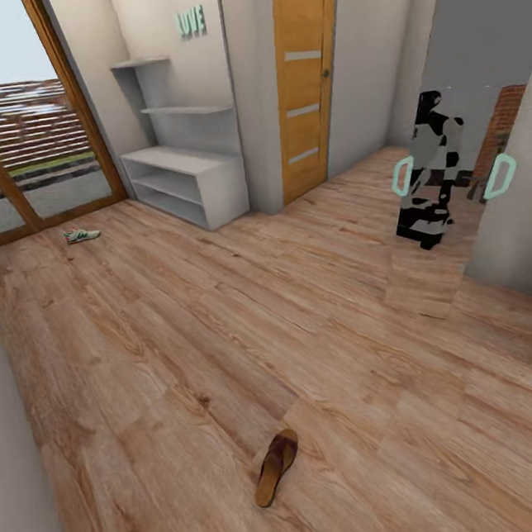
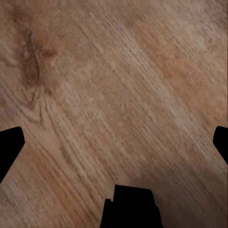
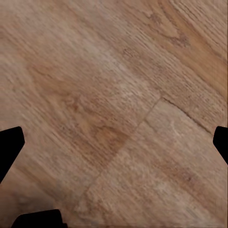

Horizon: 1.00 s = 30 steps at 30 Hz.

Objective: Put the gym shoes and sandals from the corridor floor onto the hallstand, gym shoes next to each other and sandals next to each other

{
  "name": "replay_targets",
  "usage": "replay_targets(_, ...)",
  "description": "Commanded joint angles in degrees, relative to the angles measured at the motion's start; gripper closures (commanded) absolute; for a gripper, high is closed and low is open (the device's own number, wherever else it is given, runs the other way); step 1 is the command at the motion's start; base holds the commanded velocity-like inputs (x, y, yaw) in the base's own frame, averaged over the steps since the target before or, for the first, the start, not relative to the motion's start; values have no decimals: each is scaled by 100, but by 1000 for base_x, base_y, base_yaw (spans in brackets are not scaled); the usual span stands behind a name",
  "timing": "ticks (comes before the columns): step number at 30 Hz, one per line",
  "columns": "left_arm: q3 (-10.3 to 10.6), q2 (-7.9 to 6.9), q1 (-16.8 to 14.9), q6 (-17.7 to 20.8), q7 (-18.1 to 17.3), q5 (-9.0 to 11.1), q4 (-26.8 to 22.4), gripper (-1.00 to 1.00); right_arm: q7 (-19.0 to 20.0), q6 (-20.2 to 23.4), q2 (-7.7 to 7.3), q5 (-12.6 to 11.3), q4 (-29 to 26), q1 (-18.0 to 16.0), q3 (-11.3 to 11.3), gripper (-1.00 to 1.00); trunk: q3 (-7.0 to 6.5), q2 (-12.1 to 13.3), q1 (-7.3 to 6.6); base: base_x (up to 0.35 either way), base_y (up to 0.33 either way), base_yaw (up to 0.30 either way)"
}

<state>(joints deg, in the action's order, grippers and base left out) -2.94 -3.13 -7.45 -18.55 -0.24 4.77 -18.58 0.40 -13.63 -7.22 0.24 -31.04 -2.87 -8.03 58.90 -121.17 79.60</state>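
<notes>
One brown sandal [image 1: 276,466] is seen lying flat on the wooden floor [image 1: 224,329] in the near part of the head view, well apart from everything else. One white and green gym shoe [image 1: 81,234] lies far off on the floor, near the glass door [image 1: 19,155]. The pale grey shoe rack [image 1: 184,172] stands against the far wall, beside an orange door [image 1: 305,78], with its shelves bare. In each wrist view, bare floor planks are seen between the dark fingers of the left gripper [image 2: 114,140] and the right gripper [image 3: 114,140], which are spread wide with nothing held.
</notes>
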Motion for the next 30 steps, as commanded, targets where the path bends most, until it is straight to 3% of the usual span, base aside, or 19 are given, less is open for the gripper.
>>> replay_targets(1, 13, 0, -2, -17, -3, 50, 5, -100, 4, -17, 2, 3, 2, -3, -12, -100, 1, -1, -1, 10, 315, -258)
replay_targets(9, 13, 4, -2, -17, -3, 46, 4, -100, 4, -17, 2, 3, 2, -3, -11, -100, -24, -1, -1, 2, 257, -258)
replay_targets(22, 35, 0, -106, 18, 10, 2, -113, -100, 7, -17, 2, 3, 2, -3, -6, -100, -44, -1, -1, 0, 30, -100)
replay_targets(26, 47, 33, -442, 77, 3, -18, -298, -100, 17, -16, 2, 3, 2, -3, -6, -100, -45, -1, -1, 0, 2, -6)
replay_targets(30, 61, 62, -1085, 173, -4, -27, -383, -100, 28, -15, 2, 3, -1, -3, 6, -100, -45, -1, -1, 0, 0, -2)
